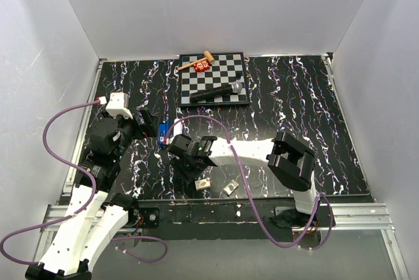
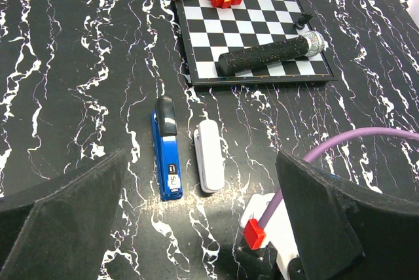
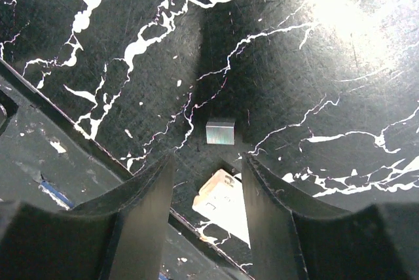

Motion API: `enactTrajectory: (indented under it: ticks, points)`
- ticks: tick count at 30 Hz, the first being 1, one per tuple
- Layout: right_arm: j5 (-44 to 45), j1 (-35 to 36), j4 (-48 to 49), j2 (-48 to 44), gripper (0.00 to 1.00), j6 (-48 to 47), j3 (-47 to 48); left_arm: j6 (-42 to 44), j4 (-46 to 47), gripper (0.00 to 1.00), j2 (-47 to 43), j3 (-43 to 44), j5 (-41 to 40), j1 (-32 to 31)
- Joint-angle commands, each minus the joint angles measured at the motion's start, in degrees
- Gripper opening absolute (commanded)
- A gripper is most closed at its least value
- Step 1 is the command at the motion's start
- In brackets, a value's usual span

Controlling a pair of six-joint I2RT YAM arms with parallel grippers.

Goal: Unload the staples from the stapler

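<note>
The blue stapler with a black end lies closed and flat on the black marbled table, seen in the left wrist view. In the top view it lies just right of my left gripper. My left gripper is open and empty, its fingers wide apart, just short of the stapler. My right gripper is open and empty, low over the table's near edge. A small silver strip of staples lies just beyond its fingertips, and a small white box lies between its fingers.
A white tube-shaped marker lies right of the stapler. A checkerboard at the back holds a black microphone, a wooden hammer and a red piece. The right wrist's white housing and purple cable sit close to the left gripper.
</note>
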Motion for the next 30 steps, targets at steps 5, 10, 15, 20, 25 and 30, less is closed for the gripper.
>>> enactTrajectory:
  ticks: [5,10,15,20,25,30]
  points:
    - [3.16,0.96,-1.95,3.01,0.53,-0.30,4.76,-0.06,-0.51,0.98,-0.02,0.29,-0.56,-0.16]
    - [4.66,1.22,-3.79,4.77,0.52,-0.13,6.43,-0.06,-0.60,0.98,-0.11,0.29,-0.47,-0.17]
    - [5.71,1.40,-4.67,5.74,0.50,-0.04,7.22,-0.06,-0.60,0.98,-0.11,0.29,-0.47,-0.08]
    - [6.59,1.75,-5.55,6.62,0.47,0.05,8.10,-0.06,-0.60,0.98,-0.02,0.20,-0.38,-0.17]
    - [7.73,2.45,-6.78,7.76,0.46,-0.13,9.51,-0.06,-0.60,0.98,-0.11,0.20,-0.30,-0.08]
    - [7.91,2.63,-7.31,8.38,0.43,-0.04,9.95,0.02,-0.60,0.98,-0.11,0.29,-0.30,-0.16]
